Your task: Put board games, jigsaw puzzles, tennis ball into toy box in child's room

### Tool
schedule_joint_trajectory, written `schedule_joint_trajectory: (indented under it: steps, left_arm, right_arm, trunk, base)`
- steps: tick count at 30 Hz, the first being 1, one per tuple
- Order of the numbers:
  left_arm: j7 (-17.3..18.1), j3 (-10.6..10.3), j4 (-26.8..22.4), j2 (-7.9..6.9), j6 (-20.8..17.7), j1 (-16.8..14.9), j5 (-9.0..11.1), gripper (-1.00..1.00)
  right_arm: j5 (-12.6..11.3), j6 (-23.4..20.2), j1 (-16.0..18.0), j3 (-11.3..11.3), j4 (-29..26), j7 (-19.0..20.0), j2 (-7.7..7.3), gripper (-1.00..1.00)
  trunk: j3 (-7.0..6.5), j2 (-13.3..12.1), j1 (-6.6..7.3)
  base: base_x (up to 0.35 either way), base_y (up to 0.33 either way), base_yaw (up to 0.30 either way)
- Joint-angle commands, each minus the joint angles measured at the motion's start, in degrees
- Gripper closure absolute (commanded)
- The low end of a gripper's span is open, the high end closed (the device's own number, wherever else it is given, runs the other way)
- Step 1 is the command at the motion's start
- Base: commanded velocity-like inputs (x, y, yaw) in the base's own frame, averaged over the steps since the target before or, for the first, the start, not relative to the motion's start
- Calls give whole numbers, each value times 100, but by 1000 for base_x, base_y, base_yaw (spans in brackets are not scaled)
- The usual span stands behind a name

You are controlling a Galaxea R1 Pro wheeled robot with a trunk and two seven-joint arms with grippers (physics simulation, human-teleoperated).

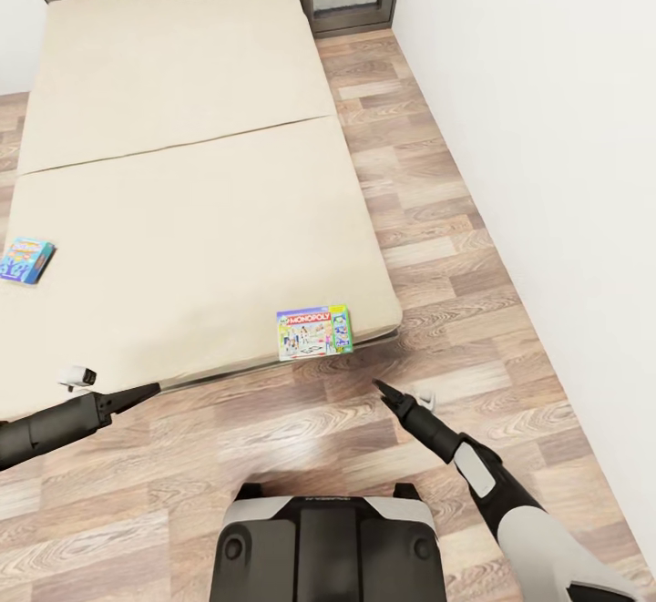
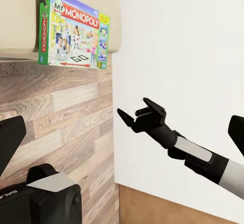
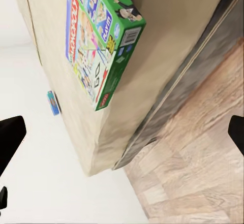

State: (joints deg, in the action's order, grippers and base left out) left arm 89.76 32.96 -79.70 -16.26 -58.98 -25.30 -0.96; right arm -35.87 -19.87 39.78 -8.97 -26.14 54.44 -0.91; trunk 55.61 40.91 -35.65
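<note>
the right gripper [image 1: 381, 387] hangs over the wood floor [image 1: 437, 247] with its fingers spread and nothing between them, just short of the bed [image 1: 182, 174]. the monopoly box [image 1: 314, 331] lies flat on the mattress edge, straight ahead of that gripper and near it. the left gripper [image 1: 153, 389] hovers at the same bed edge; i cannot tell whether it is spread. the small blue box [image 1: 25, 260] lies on the mattress, beyond the left gripper.
</note>
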Motion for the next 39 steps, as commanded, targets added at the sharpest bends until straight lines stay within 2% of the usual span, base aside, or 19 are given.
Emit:
schedule_joint_trajectory:
  steps: [1, 6, 14, 19, 26, 32, 39]
  left_arm:
    - [24, 0, -2, -1, -60, -1, -10, -100]
    - [24, -8, -2, 18, -61, -1, -9, -100]
    - [24, -12, -9, 25, -61, -1, -9, -100]
    - [24, -14, -10, 27, -61, -1, -9, -100]
    - [24, -17, -11, 33, -61, -1, -9, -100]
    - [24, -14, -12, 34, -61, -1, -9, -100]
    - [24, -13, -11, 35, -61, -1, -9, -100]
  right_arm:
    - [-34, -51, 2, -5, 3, 54, 18, -100]
    - [-15, -39, 3, 8, -13, 183, 51, -100]
    - [12, 15, 4, 17, -43, 220, 67, -100]
    - [17, 240, 4, 18, -48, 249, 54, -100]
    - [11, 513, 3, 1, -49, 584, 35, -100]
    - [10, 537, 4, -6, -45, 654, 18, -100]
    - [10, 567, 4, -16, -41, 664, 11, -100]
  trunk:
    - [22, 46, -24]
    - [112, 247, -134]
    - [112, 247, -134]
    - [112, 247, -134]
    - [112, 247, -134]
    - [112, 247, -134]
    - [219, 487, -265]
  base:
    - [0, 0, 0]
    - [0, 0, 0]
    - [0, 0, 0]
    - [0, 0, 0]
    - [0, 0, 0]
    - [0, 0, 0]
    - [0, 0, 0]
